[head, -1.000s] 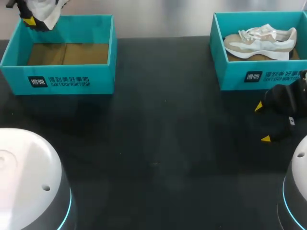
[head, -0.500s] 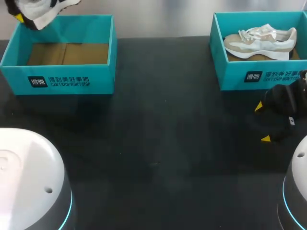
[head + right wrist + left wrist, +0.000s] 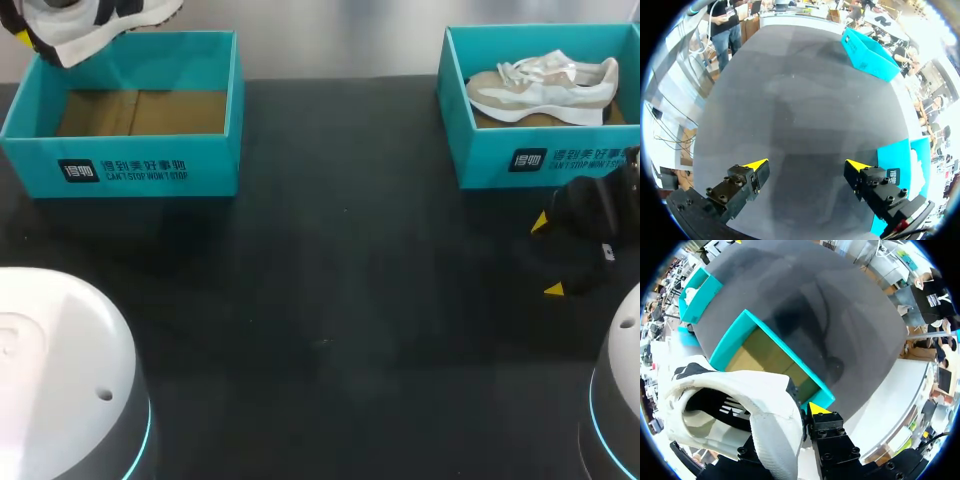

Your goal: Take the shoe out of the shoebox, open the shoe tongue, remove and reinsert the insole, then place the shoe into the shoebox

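My left gripper (image 3: 28,32) holds a white shoe with black stripes (image 3: 95,20) in the air over the far left corner of the left teal shoebox (image 3: 130,170). In the left wrist view the gripper (image 3: 790,415) is shut on the shoe's (image 3: 740,405) heel collar; one yellow fingertip (image 3: 817,408) shows, the other is hidden behind the shoe. The box (image 3: 771,354) below it shows only its brown cardboard floor. My right gripper (image 3: 548,256) hangs open and holds nothing, in front of the right shoebox (image 3: 530,160). Its fingers stand wide apart in its own view (image 3: 806,165).
The right teal shoebox holds a beige and white sneaker (image 3: 545,85) lying on its side. In the right wrist view that box (image 3: 900,167) is beside the gripper and the left box (image 3: 870,55) lies far ahead. Black tabletop (image 3: 330,300) spreads between the boxes.
My left gripper has kept the shoe at about the same height and shifted left, with the toe swinging out to the right. The right arm has stayed still.
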